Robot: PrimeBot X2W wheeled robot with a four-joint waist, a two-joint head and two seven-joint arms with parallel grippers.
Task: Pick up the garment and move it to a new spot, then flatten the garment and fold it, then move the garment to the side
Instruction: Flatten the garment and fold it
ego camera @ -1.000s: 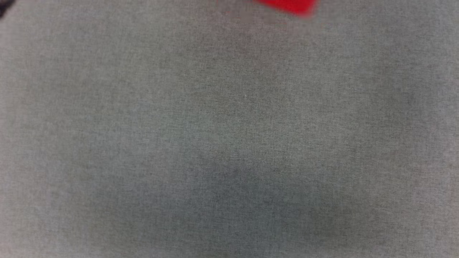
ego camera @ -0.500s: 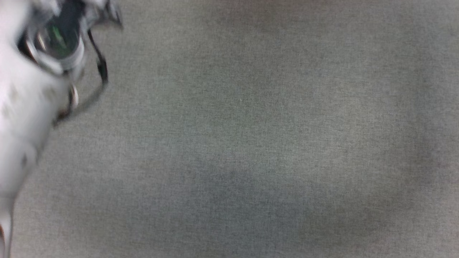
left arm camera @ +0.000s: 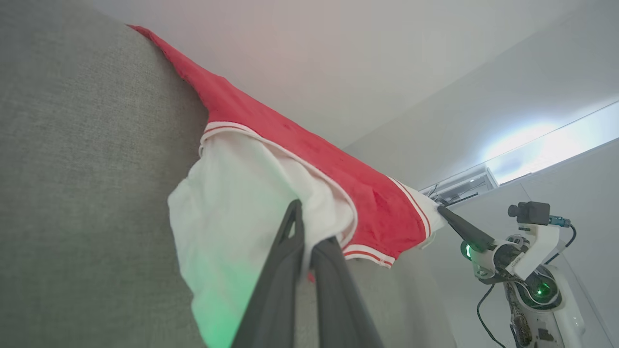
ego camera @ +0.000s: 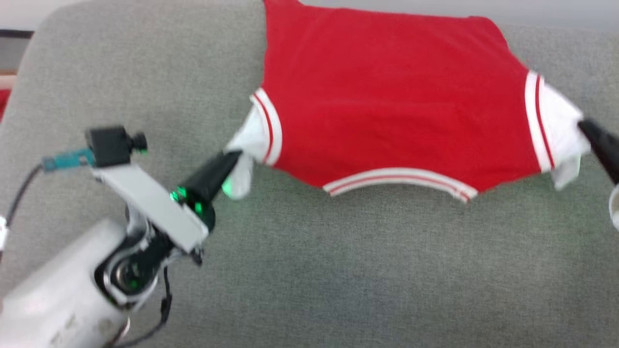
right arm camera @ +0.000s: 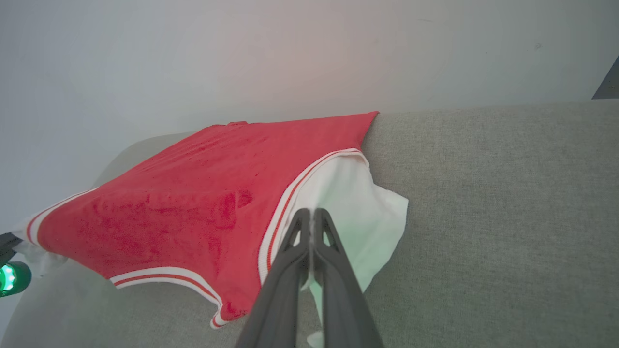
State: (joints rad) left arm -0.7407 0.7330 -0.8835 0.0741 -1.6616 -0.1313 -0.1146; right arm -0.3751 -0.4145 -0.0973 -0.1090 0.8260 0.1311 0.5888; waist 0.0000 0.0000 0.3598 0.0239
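Observation:
The garment, bright red with white side panels and striped trim, hangs spread across the grey cushion, its upper edge over the cushion's top. My left gripper is shut on the garment's left white panel. My right gripper is shut on the right white panel. The cloth is stretched between them, its striped neckline curving along the bottom. In the left wrist view my left gripper pinches white cloth. The right wrist view shows my right gripper closed on it too.
Grey upholstery runs wide below the garment and has a rounded corner at the upper left. A pale wall stands behind it. My left forearm and its wrist camera lie at the lower left.
The head camera has shifted: earlier frames showed blurred grey fabric, a red scrap at the top, then my blurred left arm. Now the whole spread garment and both grippers are in view.

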